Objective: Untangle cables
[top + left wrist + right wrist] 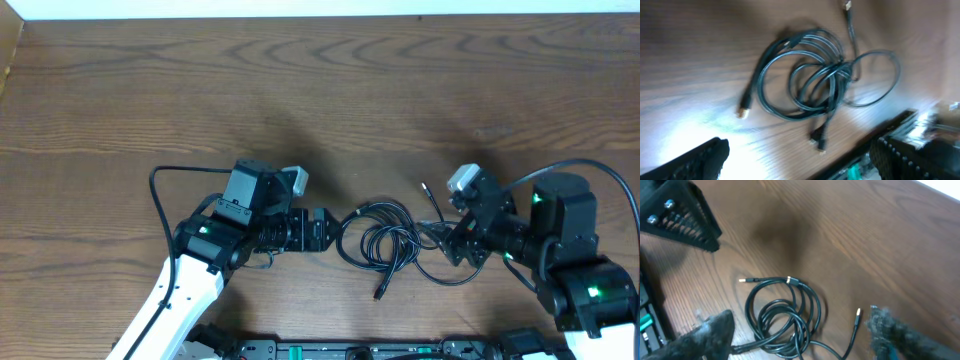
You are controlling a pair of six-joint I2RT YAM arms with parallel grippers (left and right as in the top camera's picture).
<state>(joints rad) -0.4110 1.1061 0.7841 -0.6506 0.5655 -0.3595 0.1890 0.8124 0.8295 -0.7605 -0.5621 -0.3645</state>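
My left claw (pixel 328 230) stands wide open and my right claw (pixel 448 243) is spread open too, neither holding anything; between them the cables (pixel 380 240) lie tangled on the table (pixel 300 80), midway along its near edge

Glossy black cables (pixel 832 72) lie on smooth wood-grain table (pixel 690 50).

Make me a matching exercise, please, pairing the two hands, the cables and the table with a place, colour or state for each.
1. left hand
2. right hand
3. cables
4. table

A. brown wood grain
B. black, coiled in a tangle between the hands
C. open, right of the coil in the overhead view
D. open, left of the coil in the overhead view

Pairs: 1-D, 2-C, 3-B, 4-A.
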